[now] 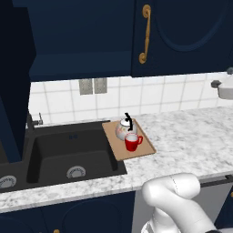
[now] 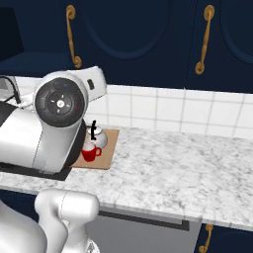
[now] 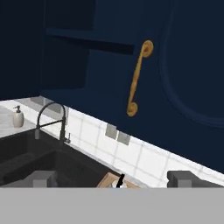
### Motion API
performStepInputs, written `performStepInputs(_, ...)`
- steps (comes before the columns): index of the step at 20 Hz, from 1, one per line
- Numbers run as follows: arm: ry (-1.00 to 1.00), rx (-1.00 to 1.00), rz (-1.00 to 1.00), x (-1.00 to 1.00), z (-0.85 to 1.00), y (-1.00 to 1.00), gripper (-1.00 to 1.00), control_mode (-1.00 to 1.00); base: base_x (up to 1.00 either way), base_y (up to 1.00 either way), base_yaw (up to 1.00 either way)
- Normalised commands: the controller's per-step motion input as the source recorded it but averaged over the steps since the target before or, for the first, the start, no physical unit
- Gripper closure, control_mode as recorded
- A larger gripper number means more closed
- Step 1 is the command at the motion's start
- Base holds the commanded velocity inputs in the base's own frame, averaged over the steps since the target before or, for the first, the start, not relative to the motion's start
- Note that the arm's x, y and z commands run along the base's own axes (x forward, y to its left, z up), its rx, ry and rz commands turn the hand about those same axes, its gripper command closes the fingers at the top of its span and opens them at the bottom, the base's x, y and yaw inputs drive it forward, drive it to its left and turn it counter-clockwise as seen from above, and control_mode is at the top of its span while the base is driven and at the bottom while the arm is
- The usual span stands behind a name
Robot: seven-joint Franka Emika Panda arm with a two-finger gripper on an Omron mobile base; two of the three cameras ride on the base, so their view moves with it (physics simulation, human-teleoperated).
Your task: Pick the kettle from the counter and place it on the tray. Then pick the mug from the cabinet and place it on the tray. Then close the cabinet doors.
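Speckled stone worktop [image 1: 182, 136] under white wall tiles [image 1: 150, 95]. Kettle [image 1: 124, 129] and red mug [image 1: 132, 142] touching on wooden tray [image 1: 116, 148] beside black sink [image 1: 68, 154]. Navy cabinet [image 1: 77, 50] open. Tool [image 3: 112, 177] spread wide, empty.

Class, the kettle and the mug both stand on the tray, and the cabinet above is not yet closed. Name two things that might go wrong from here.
1. The tool is open and empty, facing the cabinet doors; its wide fingers might slip off the curved brass handle.
2. The mug and kettle stand near the tray edge; the arm is in front of them in the right base view and might knock them.
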Motion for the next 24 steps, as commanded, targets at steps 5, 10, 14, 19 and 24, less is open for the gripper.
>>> performStepInputs(5, 0.00, -0.11, 0.22, -0.51, 0.03, 0.17, -1.00, -1.00, 0.00, 0.00, 0.00)
performStepInputs(10, 0.00, -0.09, 0.23, -0.54, 0.03, 0.20, -1.00, -1.00, 0.00, 0.00, 0.00)
performStepInputs(14, 0.00, -0.11, 0.25, -0.50, 0.03, 0.32, -1.00, -1.00, 0.00, 0.00, 0.00)
performStepInputs(19, -0.13, -0.06, 0.12, -0.47, 0.00, 0.55, -1.00, -1.00, 0.00, 0.00, 0.00)
performStepInputs(24, -0.27, -0.12, 0.00, -0.35, -0.01, 0.81, -1.00, -1.00, 0.00, 0.00, 0.00)
